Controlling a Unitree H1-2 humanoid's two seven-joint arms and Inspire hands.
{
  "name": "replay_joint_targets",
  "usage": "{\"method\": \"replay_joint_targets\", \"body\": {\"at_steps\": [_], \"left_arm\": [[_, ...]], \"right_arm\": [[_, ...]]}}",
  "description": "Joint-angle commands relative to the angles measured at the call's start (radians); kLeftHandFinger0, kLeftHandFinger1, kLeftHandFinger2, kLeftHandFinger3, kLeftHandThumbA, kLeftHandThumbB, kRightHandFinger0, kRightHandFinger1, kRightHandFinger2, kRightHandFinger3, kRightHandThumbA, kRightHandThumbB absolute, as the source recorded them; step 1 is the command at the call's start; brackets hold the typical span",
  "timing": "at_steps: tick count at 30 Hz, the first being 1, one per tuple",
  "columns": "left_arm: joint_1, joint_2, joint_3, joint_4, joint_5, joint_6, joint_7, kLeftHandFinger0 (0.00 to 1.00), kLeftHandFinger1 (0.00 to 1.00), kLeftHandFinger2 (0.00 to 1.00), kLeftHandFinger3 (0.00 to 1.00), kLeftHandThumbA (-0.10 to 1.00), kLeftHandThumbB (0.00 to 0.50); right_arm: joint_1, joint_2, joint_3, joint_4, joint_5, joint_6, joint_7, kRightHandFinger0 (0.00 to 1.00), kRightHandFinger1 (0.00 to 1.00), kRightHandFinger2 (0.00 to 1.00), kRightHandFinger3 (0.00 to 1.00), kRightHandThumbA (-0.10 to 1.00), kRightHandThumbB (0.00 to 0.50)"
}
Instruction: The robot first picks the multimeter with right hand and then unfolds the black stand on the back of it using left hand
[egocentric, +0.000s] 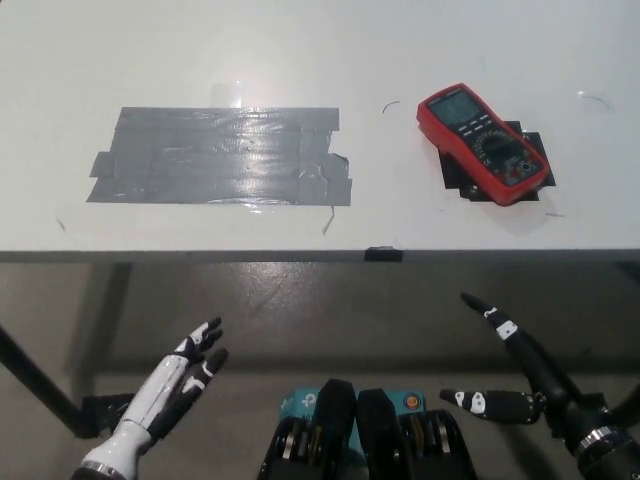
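Note:
A red multimeter lies face up on the white table, at the right, on a patch of black tape. Its display end points to the far left, its dial end toward the front right. My black right hand hangs open below the table's front edge, fingers spread, well short of the multimeter. My white left hand is low at the left, open with its fingers stretched forward. Neither hand touches anything. The stand on the meter's back is hidden.
A large patch of grey tape covers the table's left middle. A small black clip sits on the front edge. A black table leg runs down at the lower left over the grey floor.

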Motion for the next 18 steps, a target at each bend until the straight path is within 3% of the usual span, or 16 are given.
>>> {"method": "replay_joint_targets", "body": {"at_steps": [1,11,18], "left_arm": [[-0.001,-0.011,0.04,0.001,-0.077,-0.128,0.062,1.0,1.0,1.0,1.0,1.0,0.283],[-0.003,-0.013,0.045,0.009,-0.059,-0.161,0.07,1.0,1.0,1.0,1.0,1.0,0.318],[-0.002,-0.008,0.042,0.006,-0.043,-0.164,0.077,1.0,1.0,1.0,1.0,1.0,0.31]], "right_arm": [[-0.013,0.015,-0.03,-0.02,0.019,-0.08,-0.024,1.0,1.0,1.0,1.0,0.9,0.325],[-0.011,0.045,-0.073,-0.004,0.024,-0.121,-0.029,1.0,1.0,1.0,1.0,0.91,0.35],[-0.01,0.052,-0.083,0.003,0.023,-0.136,-0.024,1.0,1.0,1.0,1.0,0.92,0.357]]}}
